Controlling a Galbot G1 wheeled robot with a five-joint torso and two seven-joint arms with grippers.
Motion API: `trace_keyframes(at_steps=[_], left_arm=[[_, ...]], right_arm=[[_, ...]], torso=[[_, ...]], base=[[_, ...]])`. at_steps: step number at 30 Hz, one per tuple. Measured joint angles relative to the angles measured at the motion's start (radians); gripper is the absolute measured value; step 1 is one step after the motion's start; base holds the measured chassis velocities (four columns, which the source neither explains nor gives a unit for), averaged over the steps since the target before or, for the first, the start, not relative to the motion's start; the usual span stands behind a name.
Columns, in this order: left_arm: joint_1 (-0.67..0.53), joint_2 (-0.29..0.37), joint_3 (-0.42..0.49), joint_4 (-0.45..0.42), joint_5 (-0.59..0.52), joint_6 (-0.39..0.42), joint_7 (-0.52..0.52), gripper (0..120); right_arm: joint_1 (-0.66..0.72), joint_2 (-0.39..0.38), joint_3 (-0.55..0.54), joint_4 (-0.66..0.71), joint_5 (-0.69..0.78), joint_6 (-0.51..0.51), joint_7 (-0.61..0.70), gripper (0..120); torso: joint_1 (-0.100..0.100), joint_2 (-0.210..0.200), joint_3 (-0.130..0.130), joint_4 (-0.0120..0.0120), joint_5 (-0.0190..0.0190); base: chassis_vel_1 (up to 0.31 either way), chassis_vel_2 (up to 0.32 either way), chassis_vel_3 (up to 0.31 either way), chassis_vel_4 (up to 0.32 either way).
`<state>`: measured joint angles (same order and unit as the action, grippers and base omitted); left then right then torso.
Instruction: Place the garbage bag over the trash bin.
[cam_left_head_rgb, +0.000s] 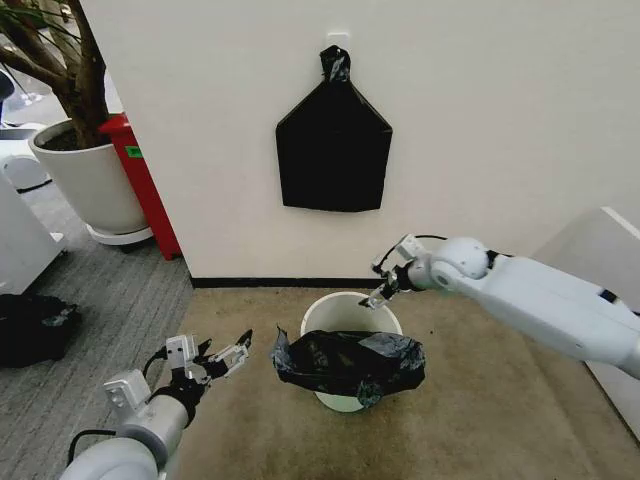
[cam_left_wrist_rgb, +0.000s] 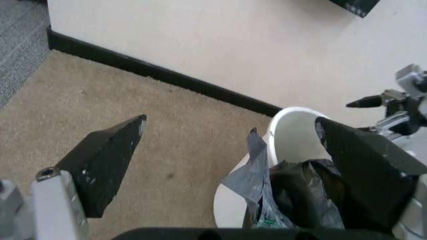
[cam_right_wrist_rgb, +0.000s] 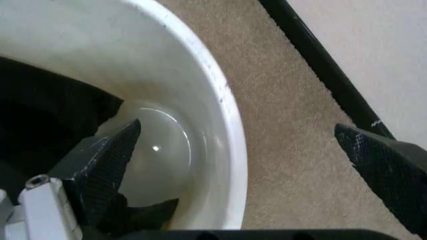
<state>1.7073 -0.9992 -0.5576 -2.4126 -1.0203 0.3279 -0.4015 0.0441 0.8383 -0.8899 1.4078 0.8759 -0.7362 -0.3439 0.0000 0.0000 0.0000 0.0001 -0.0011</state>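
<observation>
Right gripper (cam_left_head_rgb: 383, 283) released, fingers spread at centre frame over the far rim of the trash bin (cam_left_head_rgb: 349, 312). Left gripper (cam_left_head_rgb: 222, 358) also spread, lower left. Garbage bag (cam_left_head_rgb: 347, 362) drapes only the near rim, likely needing stretching.

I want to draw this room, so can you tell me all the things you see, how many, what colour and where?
Garbage bag: one, glossy black, draped over the near side of the bin's rim.
Trash bin: one, white, on the tan carpet by the wall.
Bag bundle: one, black, hanging on the wall above the bin.
Plant pot: one, white, far left, holding a tree.
Red object: one, beside the pot.
Left gripper: open, left of the bin.
Right gripper: open, above the bin's far rim.
</observation>
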Motion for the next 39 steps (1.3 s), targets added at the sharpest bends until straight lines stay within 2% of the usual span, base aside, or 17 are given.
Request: trace_keyframes(at_steps=[4, 7, 17, 26, 30, 33, 37, 39], left_arm=[[0.0, -0.013, -0.001, 0.0, 0.012, -0.001, 0.004, 100], [0.003, -0.032, 0.0, 0.001, 0.033, -0.003, 0.017, 100], [0.009, -0.06, -0.002, 0.001, 0.073, -0.02, 0.041, 100], [0.014, -0.075, -0.004, -0.005, 0.084, -0.026, 0.048, 100], [0.017, -0.081, -0.004, -0.006, 0.09, -0.03, 0.052, 100], [0.018, -0.083, -0.004, -0.006, 0.093, -0.031, 0.054, 100], [0.017, -0.084, -0.004, -0.007, 0.096, -0.035, 0.058, 100], [0.017, -0.084, -0.004, -0.007, 0.097, -0.035, 0.058, 100]], right_arm=[[0.038, 0.034, -0.061, -0.046, 0.003, 0.0, -0.028, 100], [0.066, 0.084, -0.117, -0.122, 0.0, 0.001, -0.067, 100], [0.062, 0.149, -0.159, -0.227, -0.016, 0.002, -0.113, 100], [0.057, 0.166, -0.166, -0.248, -0.002, 0.002, -0.121, 70], [0.05, 0.17, -0.156, -0.261, -0.011, 0.002, -0.122, 52], [0.05, 0.168, -0.155, -0.259, -0.011, 0.002, -0.122, 45], [0.044, 0.167, -0.146, -0.254, -0.01, 0.003, -0.117, 25], [0.042, 0.168, -0.141, -0.254, -0.01, 0.003, -0.115, 22]], torso=[[0.0, 0.0, 0.0, -0.0001, 0.0015], [0.0, 0.0, 0.0, -0.0001, 0.0009], [0.0, 0.0, 0.0, -0.0002, 0.0011], [0.0, 0.0, 0.0, -0.0001, 0.001], [0.0, 0.0, 0.0, -0.0001, 0.001], [0.0, 0.0, 0.0, -0.0002, 0.0011], [0.0, 0.0, 0.0, -0.0001, 0.0011], [0.0, 0.0, 0.0, -0.0001, 0.001]], base=[[0.0, 0.0, 0.0, 0.0], [0.0, 0.0, 0.0, 0.0], [0.0, 0.0, 0.0, 0.0], [0.0, 0.0, 0.0, 0.0], [0.0, 0.0, 0.0, 0.0], [0.0, 0.0, 0.0, 0.0], [0.0, 0.0, 0.0, 0.0], [0.0, 0.0, 0.0, 0.0]])
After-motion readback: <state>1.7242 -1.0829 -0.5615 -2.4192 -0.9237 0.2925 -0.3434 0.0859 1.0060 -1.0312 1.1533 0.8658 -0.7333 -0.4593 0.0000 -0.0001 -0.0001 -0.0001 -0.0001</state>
